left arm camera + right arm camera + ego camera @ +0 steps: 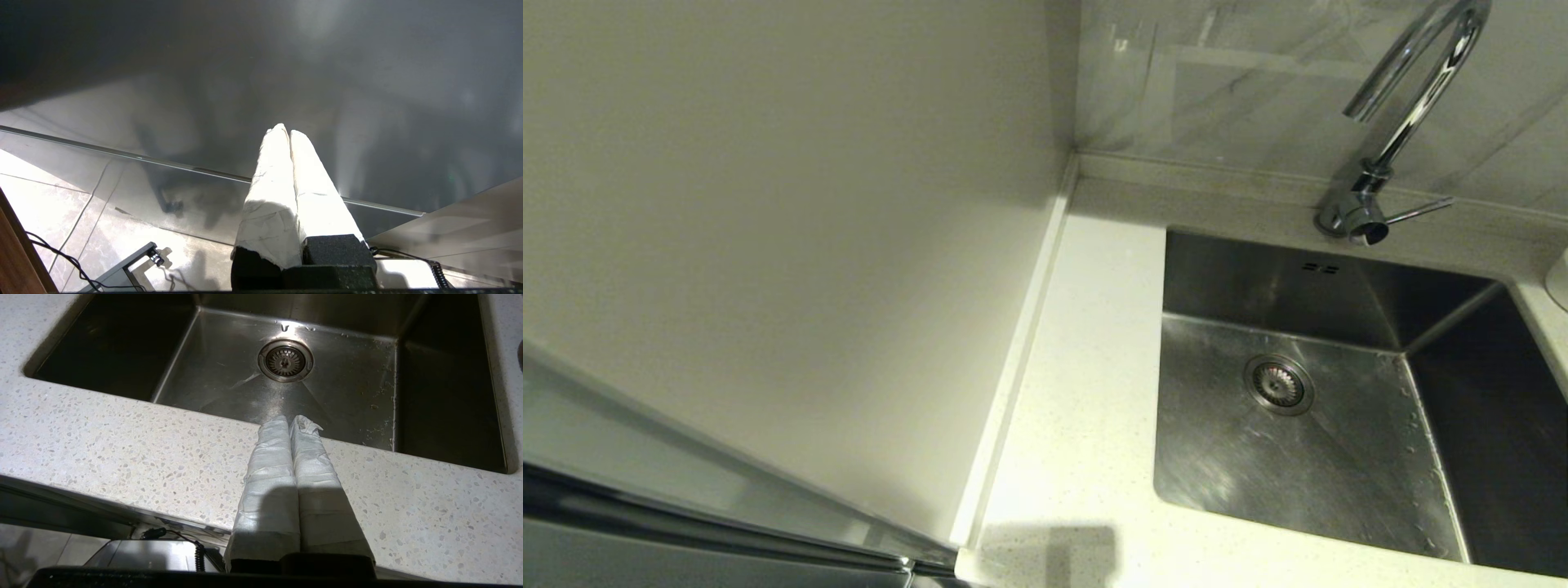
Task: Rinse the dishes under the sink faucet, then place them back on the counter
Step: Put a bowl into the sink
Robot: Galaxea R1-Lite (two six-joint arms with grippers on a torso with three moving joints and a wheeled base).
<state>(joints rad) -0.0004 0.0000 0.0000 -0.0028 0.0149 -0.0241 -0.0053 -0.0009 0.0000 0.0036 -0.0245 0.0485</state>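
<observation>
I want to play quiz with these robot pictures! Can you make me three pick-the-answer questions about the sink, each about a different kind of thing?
1. Where is the drain?
A. In the sink's floor
B. On the counter
C. On the wall

2. How many overflow slots are in the sink?
A. Five
B. Two
C. None

3. How is the right gripper?
A. Open wide
B. Holding a bowl
C. Shut and empty

Answers:
1. A: the round strainer sits in the basin's floor.
2. B: two small slots show on the back wall, below the faucet.
3. C: its wrapped fingers press together over the counter, with nothing between them.
</observation>
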